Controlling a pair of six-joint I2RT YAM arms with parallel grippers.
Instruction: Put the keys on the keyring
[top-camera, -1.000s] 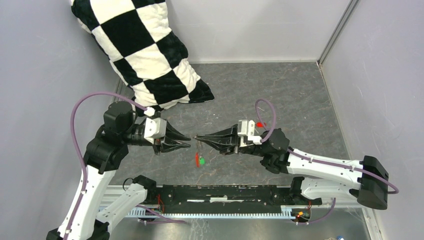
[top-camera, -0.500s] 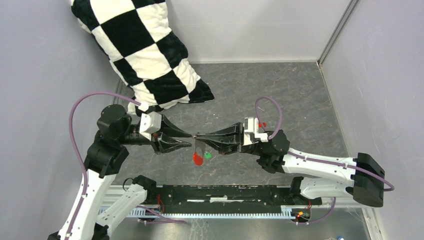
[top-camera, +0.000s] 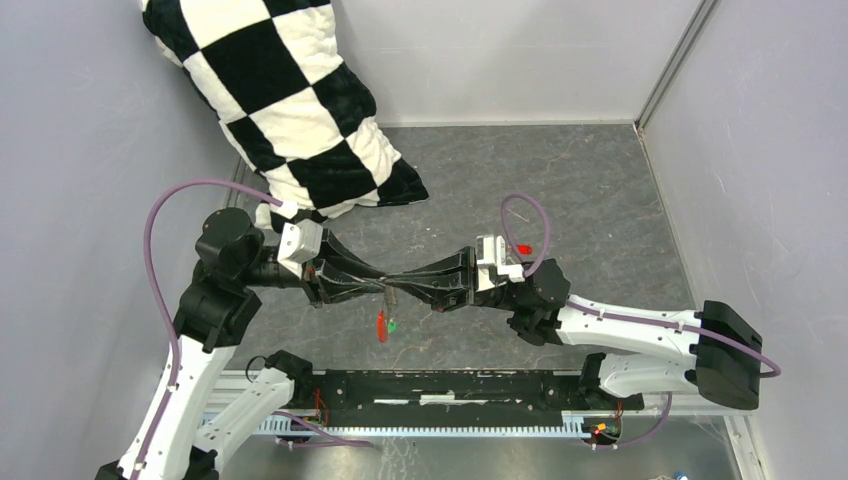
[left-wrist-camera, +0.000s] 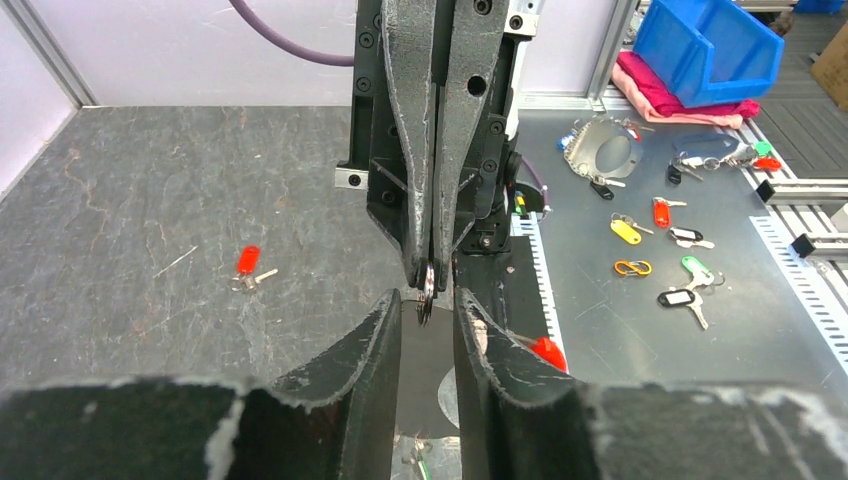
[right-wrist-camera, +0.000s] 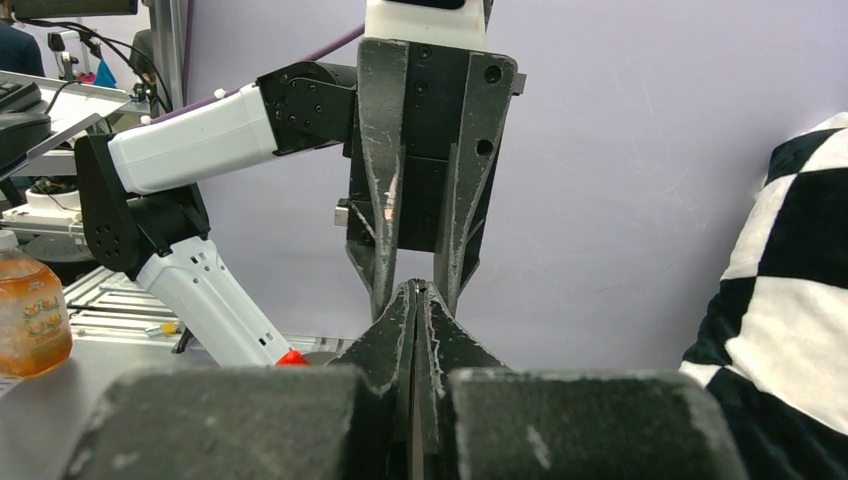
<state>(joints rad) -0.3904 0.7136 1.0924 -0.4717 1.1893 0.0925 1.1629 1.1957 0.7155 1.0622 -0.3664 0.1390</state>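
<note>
My right gripper (top-camera: 398, 284) is shut on the thin silver keyring (left-wrist-camera: 427, 292) and holds it above the table. The long red tag (top-camera: 381, 325) and the green tag (top-camera: 392, 324) hang below it. My left gripper (top-camera: 383, 284) faces it tip to tip, open, its fingers (left-wrist-camera: 385, 330) straddling the ring and the right gripper's tip without closing on them. In the right wrist view my right gripper (right-wrist-camera: 416, 292) is pressed shut, with the left fingers on either side. A red-headed key (left-wrist-camera: 247, 262) lies on the table, also seen behind the right wrist (top-camera: 521, 249). I cannot make out the plain silver key.
A black-and-white checkered pillow (top-camera: 290, 100) leans at the back left. Grey walls close in the table on three sides. Beyond the near edge, a metal bench (left-wrist-camera: 620, 310) holds several spare keys and tags, and a blue bin (left-wrist-camera: 715, 45).
The two grippers have closed the gap between them, and the left fingers now straddle the right gripper's tip. The hanging tags have swung slightly left.
</note>
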